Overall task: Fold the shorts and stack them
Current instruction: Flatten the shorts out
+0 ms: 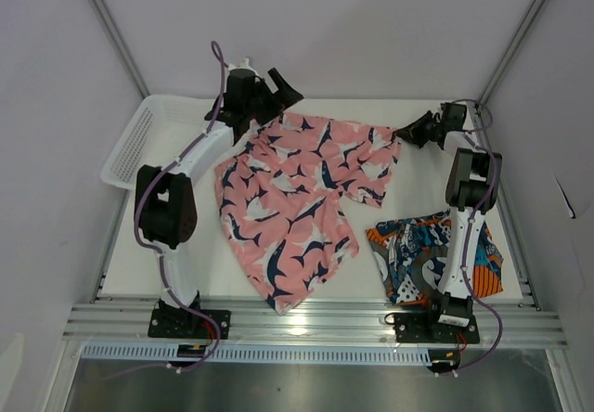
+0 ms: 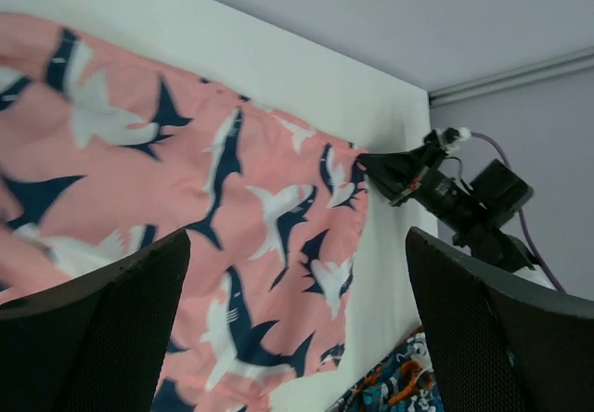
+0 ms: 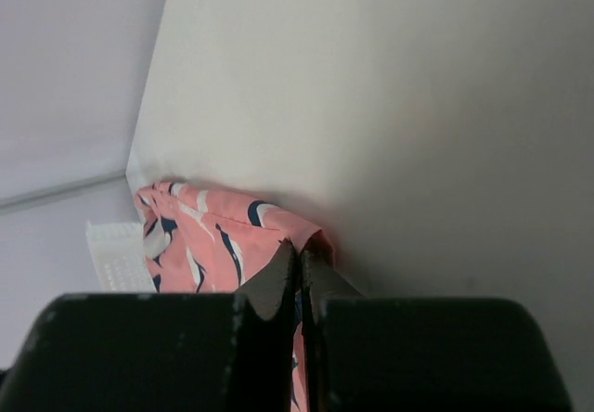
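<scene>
Pink shorts (image 1: 292,199) lie spread loose and wrinkled across the middle of the table (image 1: 209,268), one leg reaching the front edge. We see the right gripper (image 1: 401,134) pinched tight on their back right corner, with pink cloth caught between its jaws. Left gripper (image 2: 297,245) gapes wide with nothing in it, up over the shorts' back left part, next to the white mesh basket (image 1: 139,138). Printed shorts (image 1: 418,254) sit front right in a compact heap, partly behind the right arm (image 1: 464,236), just beside the pink pair's hem
</scene>
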Action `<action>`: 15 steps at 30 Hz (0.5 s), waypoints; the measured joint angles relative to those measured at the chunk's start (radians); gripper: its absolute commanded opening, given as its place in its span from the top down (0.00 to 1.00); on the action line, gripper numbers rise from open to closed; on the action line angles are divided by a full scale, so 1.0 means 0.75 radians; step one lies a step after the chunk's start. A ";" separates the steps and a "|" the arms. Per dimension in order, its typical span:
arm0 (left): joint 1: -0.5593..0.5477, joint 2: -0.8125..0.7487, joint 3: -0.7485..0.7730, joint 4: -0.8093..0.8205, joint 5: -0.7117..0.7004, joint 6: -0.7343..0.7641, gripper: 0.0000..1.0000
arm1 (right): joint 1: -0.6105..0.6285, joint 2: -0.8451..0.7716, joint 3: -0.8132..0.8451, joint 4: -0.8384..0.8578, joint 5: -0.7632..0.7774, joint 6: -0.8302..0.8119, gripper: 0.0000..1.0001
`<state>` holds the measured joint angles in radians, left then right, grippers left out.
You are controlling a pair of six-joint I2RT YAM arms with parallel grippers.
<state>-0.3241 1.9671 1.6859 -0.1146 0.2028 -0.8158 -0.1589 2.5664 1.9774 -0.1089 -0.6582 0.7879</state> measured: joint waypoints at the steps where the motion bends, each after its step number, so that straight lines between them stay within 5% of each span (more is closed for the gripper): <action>1: 0.006 -0.014 -0.004 -0.012 -0.013 0.013 0.01 | -0.011 0.016 0.022 -0.006 -0.009 0.013 0.96; 2: 0.013 -0.024 -0.009 -0.028 -0.026 0.024 0.01 | -0.022 0.031 0.053 -0.013 -0.004 0.019 0.88; 3: 0.021 -0.033 -0.022 -0.039 -0.039 0.040 0.01 | -0.035 0.050 0.102 -0.036 -0.003 0.030 0.57; 6: 0.036 -0.046 -0.064 -0.112 -0.091 0.074 0.01 | -0.065 0.080 0.220 -0.060 -0.006 0.049 0.13; 15: 0.044 -0.158 -0.166 -0.431 -0.319 0.233 0.01 | -0.055 -0.168 0.091 -0.189 0.097 -0.097 0.10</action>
<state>-0.2913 1.8484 1.5612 -0.4377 -0.0364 -0.6407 -0.2005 2.4401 2.0457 -0.2504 -0.5854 0.7151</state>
